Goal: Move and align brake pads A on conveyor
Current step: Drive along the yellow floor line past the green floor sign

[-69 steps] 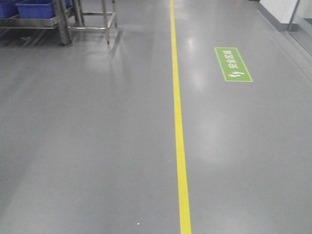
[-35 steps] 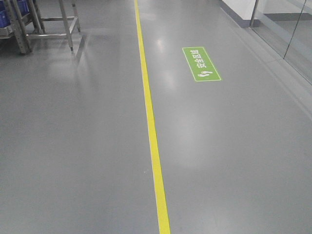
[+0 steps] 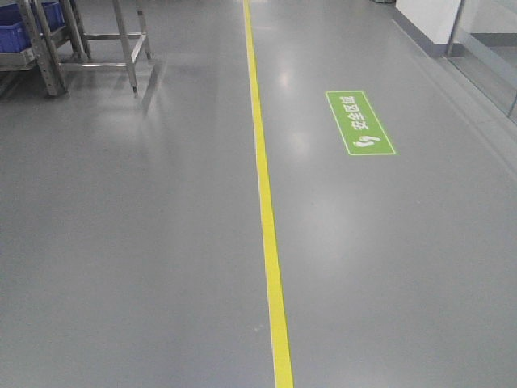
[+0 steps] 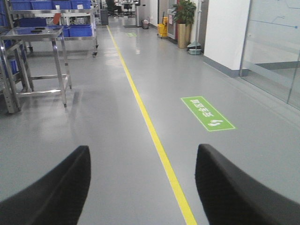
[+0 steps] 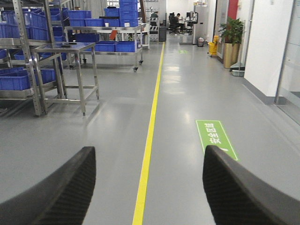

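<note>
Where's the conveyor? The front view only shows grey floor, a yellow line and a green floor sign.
Observer: Neither wrist view shows it either. The right wrist view shows shelves of blue bins along the left side.
Operator: Grippers holding anything?
Observer: No. The left gripper and right gripper are both open, with nothing between the fingers.
Operator: Anything ahead on the right?
Observer: A potted plant stands far down, beside the white wall.
</note>
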### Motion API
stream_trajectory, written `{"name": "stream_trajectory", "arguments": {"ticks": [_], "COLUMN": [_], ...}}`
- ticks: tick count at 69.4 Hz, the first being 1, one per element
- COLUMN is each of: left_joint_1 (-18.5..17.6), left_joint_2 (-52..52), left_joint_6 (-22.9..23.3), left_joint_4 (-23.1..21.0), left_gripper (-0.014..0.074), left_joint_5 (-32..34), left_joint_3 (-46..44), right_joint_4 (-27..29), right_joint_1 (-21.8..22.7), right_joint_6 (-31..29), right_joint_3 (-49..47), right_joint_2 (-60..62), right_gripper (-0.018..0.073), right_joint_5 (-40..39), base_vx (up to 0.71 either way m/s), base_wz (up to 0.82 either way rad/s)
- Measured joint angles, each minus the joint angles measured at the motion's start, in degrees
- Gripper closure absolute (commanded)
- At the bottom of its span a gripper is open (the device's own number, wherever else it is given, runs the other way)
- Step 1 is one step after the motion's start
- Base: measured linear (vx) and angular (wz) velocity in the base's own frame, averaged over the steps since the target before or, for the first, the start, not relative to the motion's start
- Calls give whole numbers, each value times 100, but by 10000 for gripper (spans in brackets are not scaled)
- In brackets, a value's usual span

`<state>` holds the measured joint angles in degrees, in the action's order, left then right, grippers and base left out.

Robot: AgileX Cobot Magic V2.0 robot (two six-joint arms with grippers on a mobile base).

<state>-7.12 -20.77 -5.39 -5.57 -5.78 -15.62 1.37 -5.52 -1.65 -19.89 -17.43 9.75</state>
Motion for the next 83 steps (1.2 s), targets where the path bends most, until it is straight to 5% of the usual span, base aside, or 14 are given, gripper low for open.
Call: {"name": "stream_trajectory", "arguments": {"ticks": [83], "left_joint_1": [0], "left_joint_2": [0], "left_joint_6": [0], "left_joint_4": [0], "left_gripper": [132], "left_joint_5": [0], "left_joint_3": [0], "right_joint_4": [0], "right_joint_1": [0], "right_joint_6": [0], "right_joint_3": [0], "right_joint_2": [0], "right_gripper": [96], "right_joint_5": [5], "base_vx": [55], "base_wz": [3]}}
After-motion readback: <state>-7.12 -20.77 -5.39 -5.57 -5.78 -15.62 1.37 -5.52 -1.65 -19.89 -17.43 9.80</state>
